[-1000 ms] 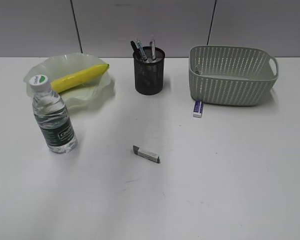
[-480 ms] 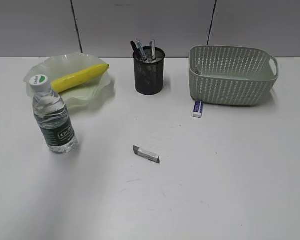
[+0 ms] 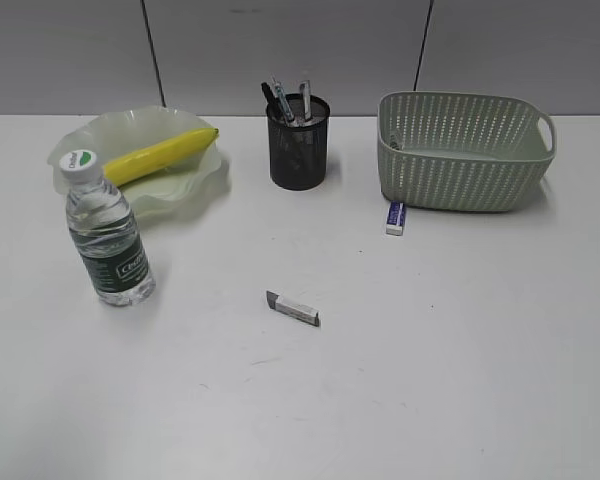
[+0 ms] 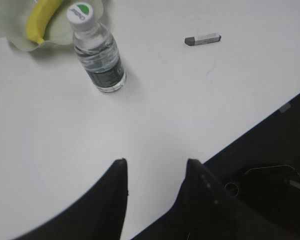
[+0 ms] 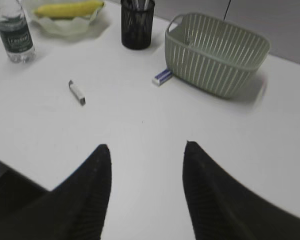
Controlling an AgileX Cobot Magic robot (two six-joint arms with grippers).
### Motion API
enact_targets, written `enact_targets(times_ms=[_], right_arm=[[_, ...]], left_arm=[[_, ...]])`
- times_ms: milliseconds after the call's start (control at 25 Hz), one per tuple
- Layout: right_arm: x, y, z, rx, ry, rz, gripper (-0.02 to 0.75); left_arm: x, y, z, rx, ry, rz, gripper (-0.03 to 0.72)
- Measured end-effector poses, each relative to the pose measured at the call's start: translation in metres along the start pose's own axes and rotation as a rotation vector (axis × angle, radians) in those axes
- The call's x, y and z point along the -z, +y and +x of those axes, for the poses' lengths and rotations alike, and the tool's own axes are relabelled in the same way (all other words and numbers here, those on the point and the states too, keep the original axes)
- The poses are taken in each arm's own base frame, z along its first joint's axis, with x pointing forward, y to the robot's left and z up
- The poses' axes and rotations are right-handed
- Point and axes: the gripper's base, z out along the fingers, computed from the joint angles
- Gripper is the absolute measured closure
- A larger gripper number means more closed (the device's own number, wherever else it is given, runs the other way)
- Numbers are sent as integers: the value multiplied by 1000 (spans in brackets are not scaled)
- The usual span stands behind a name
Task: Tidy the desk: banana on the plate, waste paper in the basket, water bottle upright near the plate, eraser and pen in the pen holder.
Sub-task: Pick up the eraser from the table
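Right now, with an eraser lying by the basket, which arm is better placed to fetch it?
Probably the right. The eraser lies right of the pen holder, against the basket, on that arm's side. The right gripper is open and empty.

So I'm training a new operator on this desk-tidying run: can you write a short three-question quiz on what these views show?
1. True or false: the banana lies on the plate.
2. Which small item lies right in front of the basket? A) gray eraser B) white and blue eraser C) pen
3. Is the water bottle upright or on its side?

Key:
1. True.
2. B: the white and blue eraser; the gray eraser lies mid-desk, and the pens stand in the pen holder.
3. Upright, beside the plate.
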Motion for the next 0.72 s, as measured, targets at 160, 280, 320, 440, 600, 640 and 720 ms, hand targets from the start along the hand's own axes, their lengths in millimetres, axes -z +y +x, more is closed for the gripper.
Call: enact_targets(times_ms=[160,280,320,440,600,640,720], right_arm=[[-21,0,-23,15,-55,2,356],[-44,2,-38,23,-48,-5,356],[-54,2,-44,25,-43,-8,356],[-84,3,-61,39,-11,-13,356],[-134,5,-89,60,88,-17,356],[-151,6,-96,55,126,-20,356],[-182,7,-106,25,213,-23,356]], left_arm=[[-4,-5,48,7,-103,6,399],[-8,-7,77,8,-167,2,399],[-5,-7,82,11,-198,0,400],[6,-8,93,13,-310,-8,404],[14,-9,104,12,-389,-15,405],[15,-9,105,11,-398,-16,405],[15,-9,105,11,-400,-17,405]])
